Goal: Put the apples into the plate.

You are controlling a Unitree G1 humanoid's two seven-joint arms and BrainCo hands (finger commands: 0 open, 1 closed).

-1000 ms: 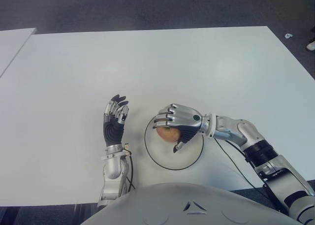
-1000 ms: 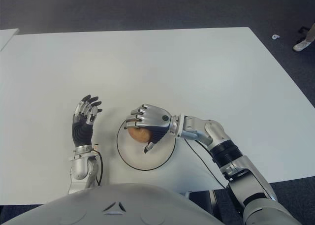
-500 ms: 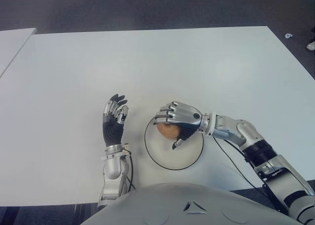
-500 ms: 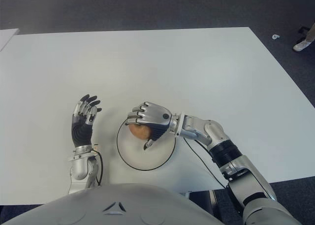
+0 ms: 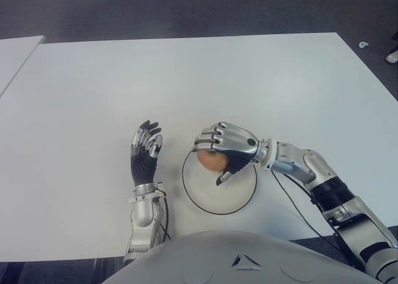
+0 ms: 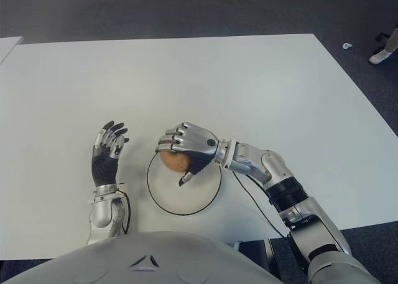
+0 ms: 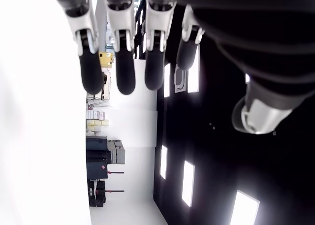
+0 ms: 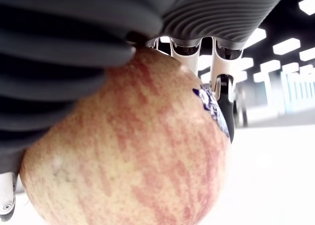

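Observation:
A red-and-yellow streaked apple (image 5: 211,160) sits in my right hand (image 5: 225,146), whose fingers curl over it from above. In the right wrist view the apple (image 8: 128,151) fills the frame against the palm, a small sticker on its side. Hand and apple are over the far left part of a round white plate (image 5: 231,194) with a dark rim, near my body. I cannot tell whether the apple touches the plate. My left hand (image 5: 145,153) stands upright just left of the plate, fingers (image 7: 123,62) spread and holding nothing.
The white table (image 5: 186,79) stretches far ahead and to both sides. A second white table edge (image 5: 12,54) shows at the far left. A thin black cable (image 5: 292,200) runs along my right forearm near the table's front edge.
My right hand has shifted slightly away from my body with the apple, now over the plate's far left rim. The left hand has stayed put.

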